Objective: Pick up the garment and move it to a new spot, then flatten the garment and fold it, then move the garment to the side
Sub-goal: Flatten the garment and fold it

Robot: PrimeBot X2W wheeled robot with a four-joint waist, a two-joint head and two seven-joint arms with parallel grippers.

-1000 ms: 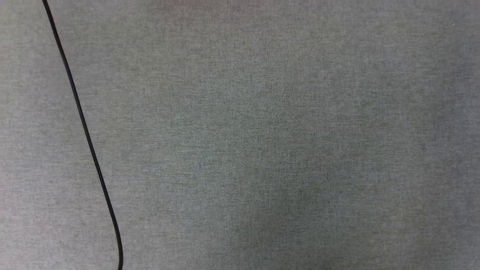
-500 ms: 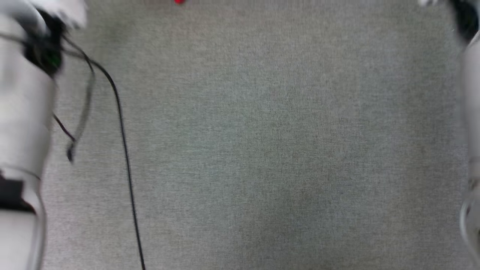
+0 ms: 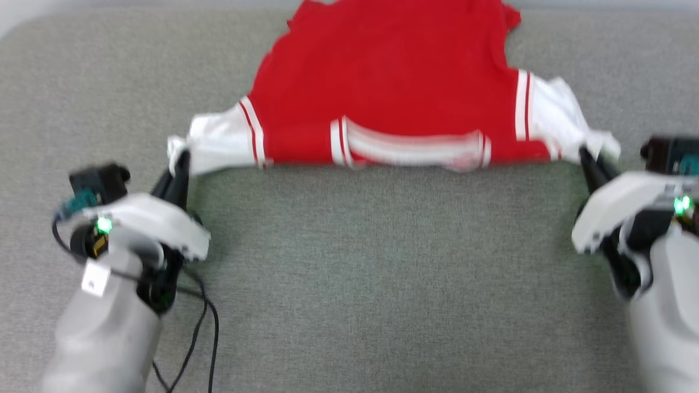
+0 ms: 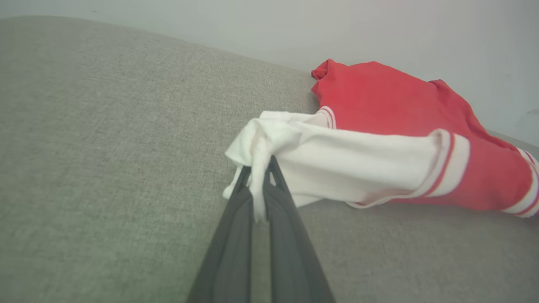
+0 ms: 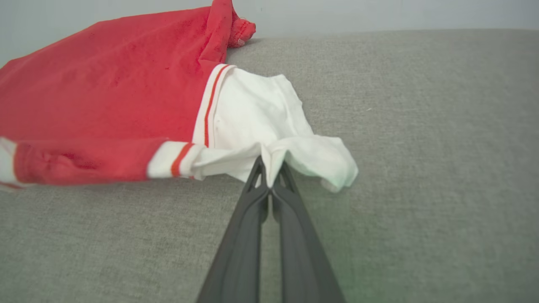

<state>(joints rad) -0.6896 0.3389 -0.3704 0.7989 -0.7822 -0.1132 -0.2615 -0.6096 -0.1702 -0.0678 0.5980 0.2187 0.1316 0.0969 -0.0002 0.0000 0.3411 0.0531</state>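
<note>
**Garment:** Bright red body with white sleeves. Red-and-white striped bands run where the sleeves join and along the edge nearest the grippers. It lies on the grey woven surface, spread between the two grippers and reaching away from both toward the surface's far edge. There the red hem is crumpled against a pale wall. The near edge is rolled over on itself and appears raised just off the surface, with shadow beneath it.

**Left gripper:** The fingers are pressed together, pinching a bunch of white sleeve cloth at the tips. The cloth puckers there, and a thin tail of it hangs down between the fingers. The red body lies ahead of this gripper and to its right.

**Right gripper:** The fingers are pressed together, clamping the other white sleeve. A loose white flap droops just right of the tips. The red body lies ahead and to its left.

**Other:** A black cable trails behind the left gripper, beside its forearm.
</note>
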